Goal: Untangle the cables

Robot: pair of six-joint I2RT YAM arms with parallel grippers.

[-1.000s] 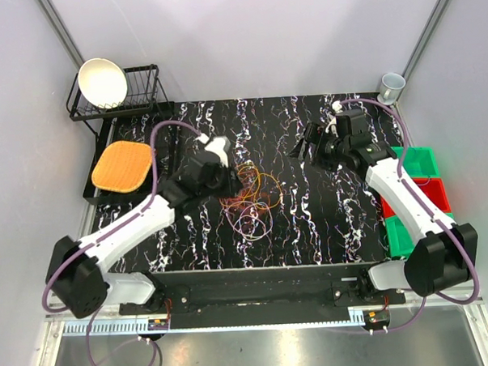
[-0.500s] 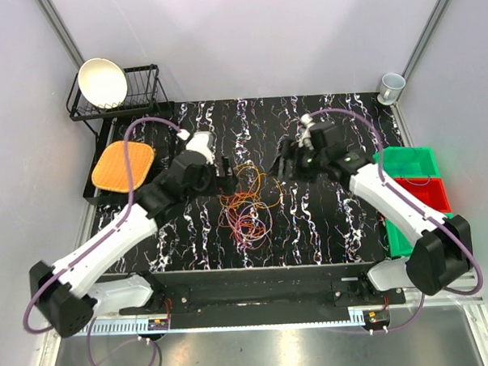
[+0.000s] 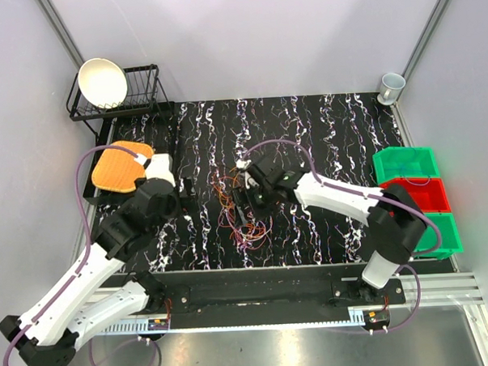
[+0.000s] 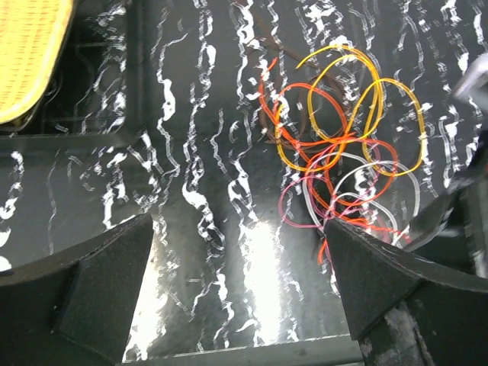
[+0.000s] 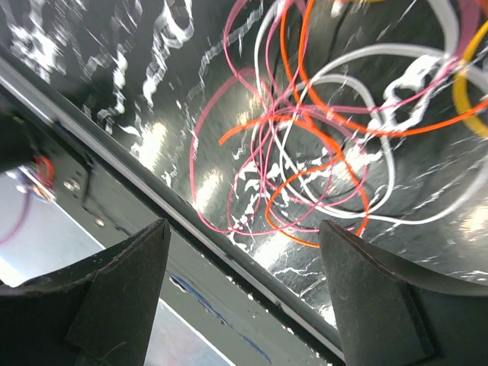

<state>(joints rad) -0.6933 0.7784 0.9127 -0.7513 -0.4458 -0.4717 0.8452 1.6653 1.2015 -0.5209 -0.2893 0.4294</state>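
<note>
The left end effector (image 4: pixel 238 229) hung with its jaws apart and empty over the bare black-marbled surface (image 4: pixel 191 114), just left of the cables (image 4: pixel 339 149). These lay mid-surface as one knot of orange-yellow, red, pink and pale loops. The right end effector (image 5: pixel 244 240) was poised over that knot, jaws spread, nothing pinched. The step looked like reaching for a first strand. Next it would need to close on one outer loop and draw it clear.

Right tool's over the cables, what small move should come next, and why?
Probably lower the right tool and close on one loop of the cables. It is open over the pile, gripping nothing, and the left tool is open, off to the side.
</note>
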